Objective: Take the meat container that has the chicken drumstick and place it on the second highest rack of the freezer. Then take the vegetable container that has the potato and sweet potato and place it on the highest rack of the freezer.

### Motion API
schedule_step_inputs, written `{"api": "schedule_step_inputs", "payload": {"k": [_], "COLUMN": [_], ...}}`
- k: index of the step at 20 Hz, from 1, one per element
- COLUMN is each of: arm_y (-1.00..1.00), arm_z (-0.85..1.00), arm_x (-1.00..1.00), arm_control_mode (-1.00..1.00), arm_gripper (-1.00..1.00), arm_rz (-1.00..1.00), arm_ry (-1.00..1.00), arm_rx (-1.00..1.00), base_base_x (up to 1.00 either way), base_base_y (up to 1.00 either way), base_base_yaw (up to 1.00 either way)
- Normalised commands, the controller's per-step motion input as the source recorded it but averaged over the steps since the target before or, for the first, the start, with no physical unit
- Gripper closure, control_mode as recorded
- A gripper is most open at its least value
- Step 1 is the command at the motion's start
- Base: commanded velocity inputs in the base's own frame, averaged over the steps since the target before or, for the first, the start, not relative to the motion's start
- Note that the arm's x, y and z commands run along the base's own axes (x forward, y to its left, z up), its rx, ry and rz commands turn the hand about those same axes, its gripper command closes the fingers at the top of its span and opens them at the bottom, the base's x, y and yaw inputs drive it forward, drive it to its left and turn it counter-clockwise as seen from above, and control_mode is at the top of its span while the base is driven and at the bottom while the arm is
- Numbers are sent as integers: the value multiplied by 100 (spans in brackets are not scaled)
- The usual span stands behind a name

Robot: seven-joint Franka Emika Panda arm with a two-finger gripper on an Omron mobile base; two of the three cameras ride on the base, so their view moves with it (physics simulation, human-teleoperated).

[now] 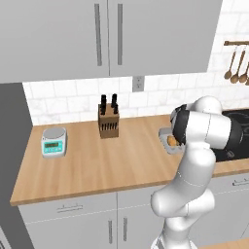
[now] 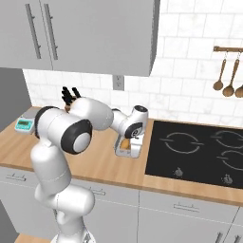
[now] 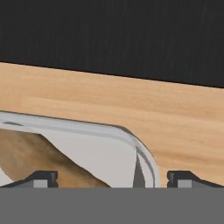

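Gripper point(image 3: 112, 177): jaws spread wide with nothing between them yet; the two dark tips stand either side of one rim corner of the meat container point(image 3: 127, 135), low over the bench point(image 3: 131, 105).
Meat container: a shallow pale-grey tray lying flat on the wooden bench just left of the black cooktop point(image 2: 199, 152); in the right base view it point(image 2: 124, 151) sits directly under the hand, and in the left base view it point(image 1: 170, 141) peeks out past the forearm.
Chicken drumstick point(image 3: 35, 157): golden-brown, lying inside the tray, filling its left part in the hand view; it seems to reach close to the rim the tips are lined up on.
Step in hand: judged to be the first pick — closing on the tray's edge; the container is not yet lifted.
How to do it well: come down so one finger goes inside the wall and the other outside, away from the rounded corner where the rim curves off; a straight stretch of wall should give a squarer bite.
Watch for: the inner finger pressing on the drumstick rather than the wall; a corner grip letting the tray swing and spill.
Carry: lift level and slowly — the meat lies loose.
Freezer: the dark grey panel point(image 1: 9, 146) at far left may be its side; I cannot tell.
Other things: knife block point(image 1: 108, 120) and kitchen scale point(image 1: 53, 141) stand well left of the tray, clear of the lift.
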Motion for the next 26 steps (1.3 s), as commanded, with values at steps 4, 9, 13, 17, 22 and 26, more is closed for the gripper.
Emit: {"api": "schedule_step_inputs", "payload": {"k": [4, 9, 13, 17, 22, 26], "arm_y": [0, 0, 0, 7, 6, 5], "arm_z": [0, -1, -9, -10, -17, -19], "arm_x": [-31, -32, -5, 0, 2, 14], "arm_control_mode": [-100, -100, -100, -100, -100, -100], "arm_gripper": [-100, -100, -100, -100, -100, -100], "arm_rz": [0, 0, 0, 0, 0, 0], "arm_ry": [-1, 0, 1, 0, 0, 0], "arm_rx": [0, 0, -1, 0, 0, 0], "base_base_x": [0, 0, 0, 0, 0, 0], "base_base_y": [0, 0, 0, 0, 0, 0], "base_base_yaw": [0, 0, 0, 0, 0, 0]}}
